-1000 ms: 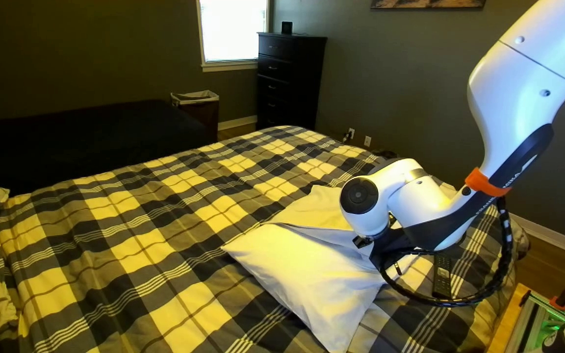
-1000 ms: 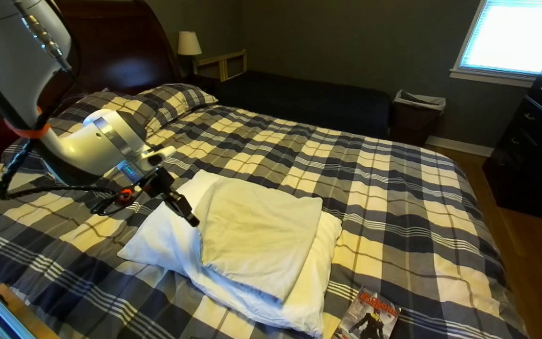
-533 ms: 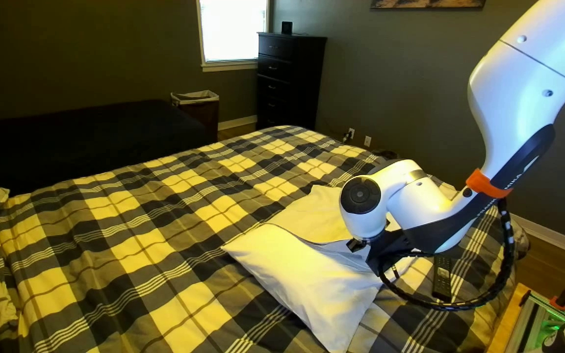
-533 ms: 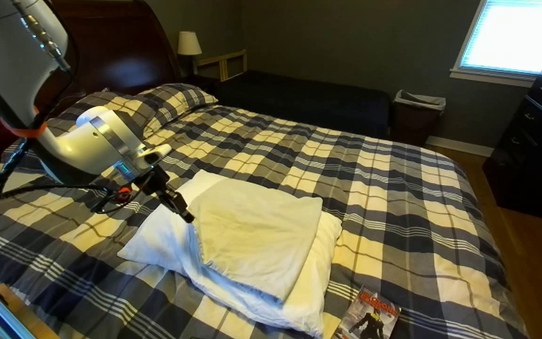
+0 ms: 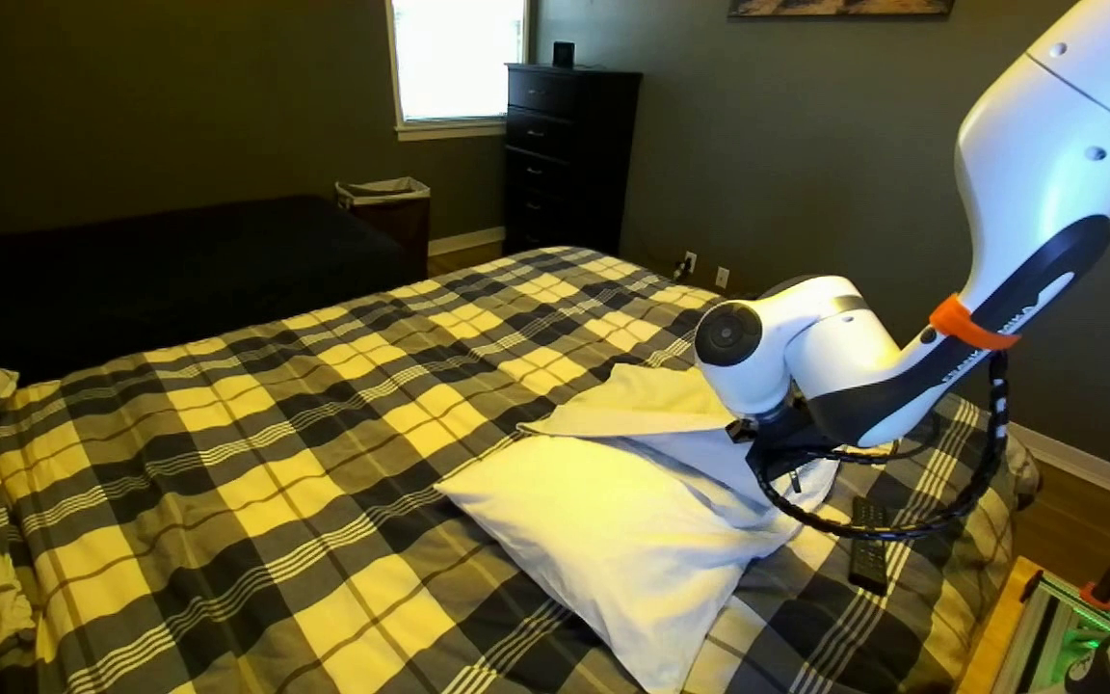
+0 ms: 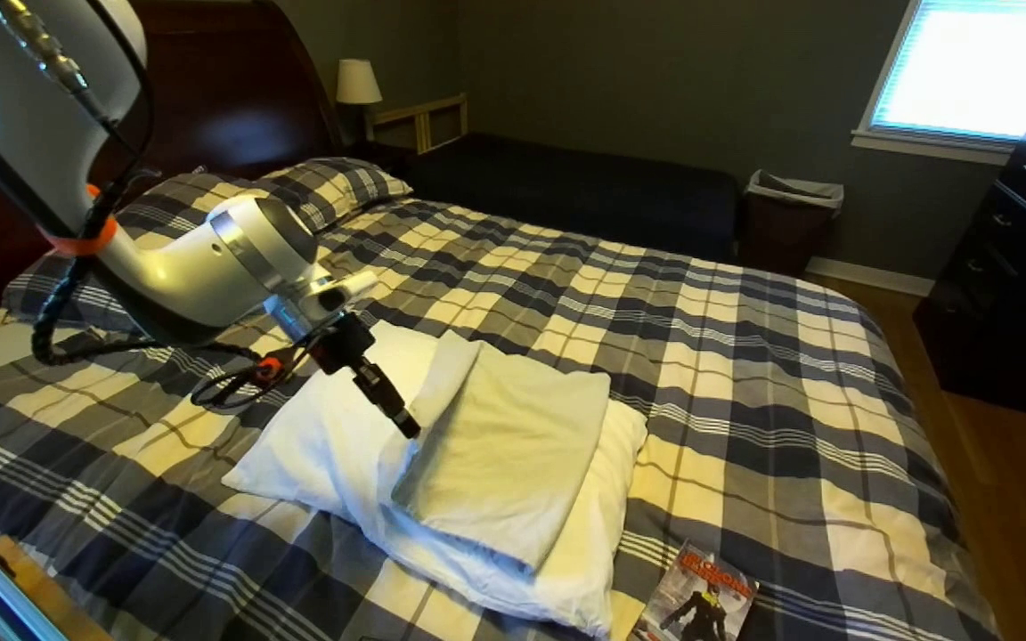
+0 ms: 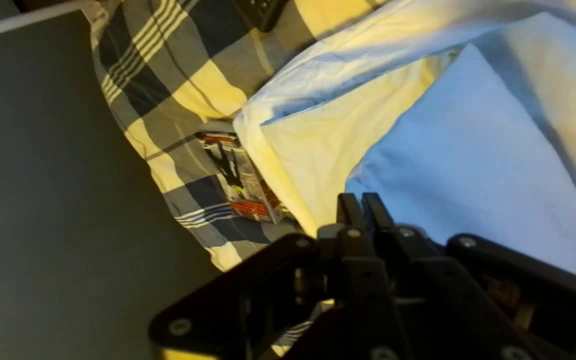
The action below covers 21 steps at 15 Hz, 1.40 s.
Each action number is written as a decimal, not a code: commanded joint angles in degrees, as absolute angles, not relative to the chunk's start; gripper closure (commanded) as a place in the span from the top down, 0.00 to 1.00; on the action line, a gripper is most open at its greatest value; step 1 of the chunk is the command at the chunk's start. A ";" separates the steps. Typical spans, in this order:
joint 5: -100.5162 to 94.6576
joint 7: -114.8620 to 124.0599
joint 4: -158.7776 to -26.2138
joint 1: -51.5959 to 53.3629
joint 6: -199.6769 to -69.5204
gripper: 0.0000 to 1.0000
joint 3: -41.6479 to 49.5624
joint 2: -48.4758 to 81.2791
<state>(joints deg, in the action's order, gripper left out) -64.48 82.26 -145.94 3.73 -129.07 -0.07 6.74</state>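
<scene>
Clenching our gripper (image 7: 361, 198) on what seems the pale cloth (image 6: 522, 445), we judge folding it over the pillow (image 6: 295, 450) the step in hand; our next move needs slow pulling.

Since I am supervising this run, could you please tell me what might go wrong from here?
The pincer appears to pinch only the edge of the cloth, so it could slip free. The cloth lies on the pillow, so a pull might shift both. In an exterior view, the cable loop crosses in front of the remote and may knock it.
</scene>
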 commanded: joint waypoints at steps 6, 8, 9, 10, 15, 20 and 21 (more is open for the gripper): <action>-66.33 85.29 -145.46 -1.83 -122.62 0.01 3.71 2.53; -64.97 83.69 -144.93 -1.60 -123.31 0.05 3.10 3.31; -64.97 83.70 -144.88 -1.98 -123.31 0.05 3.36 3.17; -64.97 83.70 -144.87 -2.13 -123.31 0.05 3.45 3.11; -61.27 79.90 -141.36 -5.40 -125.44 0.01 6.28 4.90; -50.17 72.46 -134.07 -10.48 -127.64 0.01 10.69 9.88; -48.14 71.74 -132.78 -11.08 -127.85 0.01 11.21 11.00</action>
<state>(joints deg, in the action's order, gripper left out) -54.25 74.65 -137.41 -9.25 -126.51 9.92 6.29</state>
